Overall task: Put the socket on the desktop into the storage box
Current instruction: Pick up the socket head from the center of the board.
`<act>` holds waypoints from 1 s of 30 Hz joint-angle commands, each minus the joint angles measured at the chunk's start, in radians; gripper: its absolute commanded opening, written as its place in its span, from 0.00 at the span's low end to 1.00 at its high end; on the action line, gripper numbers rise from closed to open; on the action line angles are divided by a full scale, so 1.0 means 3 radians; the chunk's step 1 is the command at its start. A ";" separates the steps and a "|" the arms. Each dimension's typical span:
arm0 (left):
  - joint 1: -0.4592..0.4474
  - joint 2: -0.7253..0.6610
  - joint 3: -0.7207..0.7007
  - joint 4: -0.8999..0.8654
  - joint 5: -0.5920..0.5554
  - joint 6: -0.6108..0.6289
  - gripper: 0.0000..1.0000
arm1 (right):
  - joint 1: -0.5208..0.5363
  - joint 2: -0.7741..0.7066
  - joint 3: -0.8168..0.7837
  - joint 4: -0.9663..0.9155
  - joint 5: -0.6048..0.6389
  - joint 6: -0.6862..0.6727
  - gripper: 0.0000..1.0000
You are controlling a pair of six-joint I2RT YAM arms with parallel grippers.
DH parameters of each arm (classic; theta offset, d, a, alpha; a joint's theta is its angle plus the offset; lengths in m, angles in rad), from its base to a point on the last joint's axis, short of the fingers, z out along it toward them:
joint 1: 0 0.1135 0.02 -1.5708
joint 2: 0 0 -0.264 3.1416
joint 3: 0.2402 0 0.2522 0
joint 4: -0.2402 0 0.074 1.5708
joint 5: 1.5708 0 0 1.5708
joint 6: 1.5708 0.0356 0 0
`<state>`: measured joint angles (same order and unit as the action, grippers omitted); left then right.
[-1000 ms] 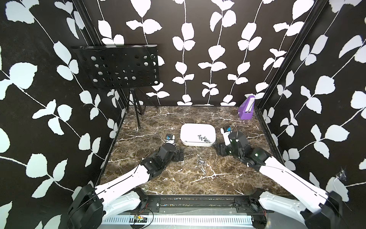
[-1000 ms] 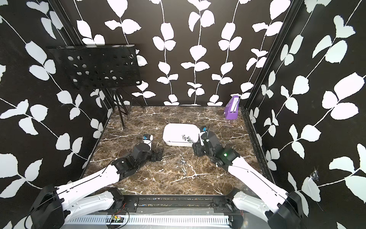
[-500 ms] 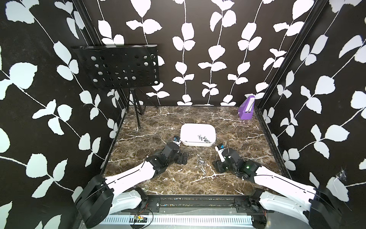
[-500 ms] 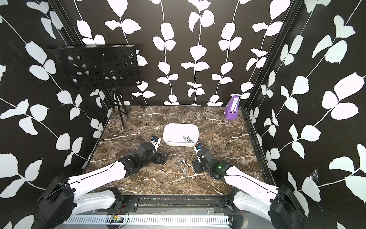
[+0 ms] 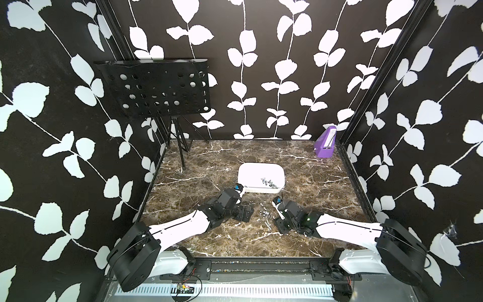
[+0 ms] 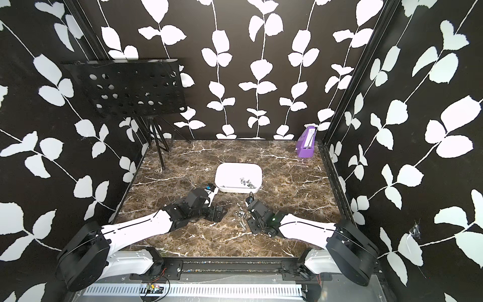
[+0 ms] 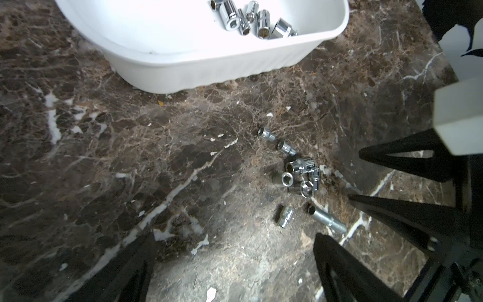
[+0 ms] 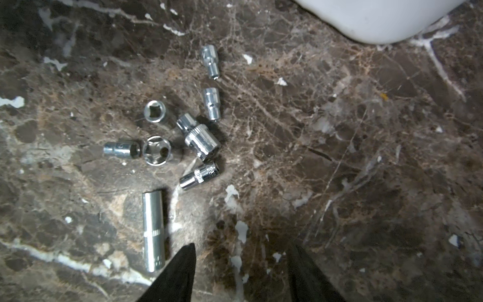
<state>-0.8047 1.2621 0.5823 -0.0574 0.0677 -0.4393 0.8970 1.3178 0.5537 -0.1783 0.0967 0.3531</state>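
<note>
Both top views: bright, even light, with wide-angle stretching at the edges. Wrist views: slightly soft; glare flecks the shiny chrome metal sockets [image 8: 202,142]; the white rounded plastic tub [image 7: 209,65] is overexposed.

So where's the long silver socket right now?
In the right wrist view the long socket lies flat on the desktop, just beside the right gripper, apart from the storage box.

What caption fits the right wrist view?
Open right gripper beside loose sockets on the desktop; storage box corner at frame edge.
</note>
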 commanded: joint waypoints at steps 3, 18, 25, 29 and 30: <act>-0.0013 0.0140 0.0154 -0.0225 -0.0005 0.0120 0.94 | 0.0021 0.0141 0.0194 0.0125 0.0025 -0.0052 0.59; -0.0016 0.0238 0.0176 -0.0187 0.0097 0.0086 0.94 | 0.0020 0.0426 0.0322 0.0180 -0.0088 -0.0075 0.57; -0.0012 0.0263 0.0191 -0.0194 0.0124 0.0074 0.94 | 0.0022 0.0506 0.0357 0.0211 -0.0127 -0.0057 0.55; -0.0015 0.0267 0.0191 -0.0199 0.0122 0.0068 0.94 | 0.0020 0.0585 0.0398 0.0201 -0.0172 -0.0052 0.55; -0.0012 0.0267 0.0191 -0.0199 0.0119 0.0071 0.94 | 0.0022 0.0601 0.0408 0.0196 -0.0178 -0.0054 0.54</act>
<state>-0.8047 1.3449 0.6197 -0.1040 0.0944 -0.4252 0.8970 1.4761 0.6380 -0.1356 0.0624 0.3359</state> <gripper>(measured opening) 0.943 0.544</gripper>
